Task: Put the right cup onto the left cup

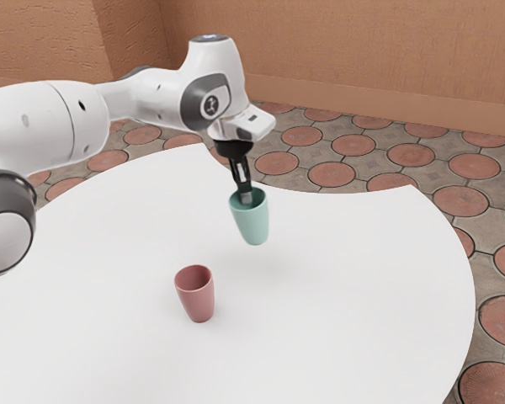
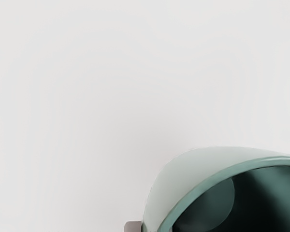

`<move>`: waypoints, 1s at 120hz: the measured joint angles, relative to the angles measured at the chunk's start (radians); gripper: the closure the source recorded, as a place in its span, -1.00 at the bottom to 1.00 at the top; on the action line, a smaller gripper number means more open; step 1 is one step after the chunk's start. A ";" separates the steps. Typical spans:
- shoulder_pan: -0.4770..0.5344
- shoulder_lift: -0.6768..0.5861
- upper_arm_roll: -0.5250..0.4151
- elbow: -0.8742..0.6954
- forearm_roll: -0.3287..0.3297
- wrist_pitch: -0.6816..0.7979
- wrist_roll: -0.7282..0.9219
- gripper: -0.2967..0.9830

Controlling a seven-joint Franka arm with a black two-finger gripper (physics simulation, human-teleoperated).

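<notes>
Closest to me in the exterior view, on the white table (image 1: 345, 295), the pink cup (image 1: 196, 295) stands upright, mouth open. Beyond it, toward the exterior view's right, the green cup (image 1: 252, 222) hangs from the pincer (image 1: 247, 197), leaning a little, a faint shadow on the tabletop below; I take it to be clear of the surface. The pincer is clamped on its wall at the rim. I'd guess that's the right cup of the job, and the pink one the left. It looks light, stiff and smooth, thin enough in the wall for this rim hold to serve, though a one-sided pinch could let it swing or slip round. If it had to be gripped afresh, I'd choose the rim again. The pale arm (image 1: 46, 126) reaches over from the exterior view's left, and nothing stands between the two cups. The patterned floor (image 1: 337, 172) and brown wall (image 1: 362, 50) lie well behind. In the wrist view the green cup's round mouth opens near the hand, with one fingertip (image 2: 133, 226) by the outside of the wall and bare table beyond. Next, I'd say, it wants straightening, then bringing over the pink cup and lowering gently; a bumped rim might topple the lower one.
</notes>
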 joint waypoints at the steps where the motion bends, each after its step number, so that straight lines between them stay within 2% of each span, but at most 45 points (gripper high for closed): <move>1: 0.000 -0.004 0.000 -0.005 0.001 -0.001 -0.001 0.69; 41: -0.010 -0.188 -0.009 -0.264 0.027 -0.021 -0.046 0.69; 61: -0.003 -0.236 -0.009 -0.305 0.066 -0.028 -0.065 0.69; 120: 0.022 -0.338 -0.006 -0.444 0.108 -0.037 -0.115 0.69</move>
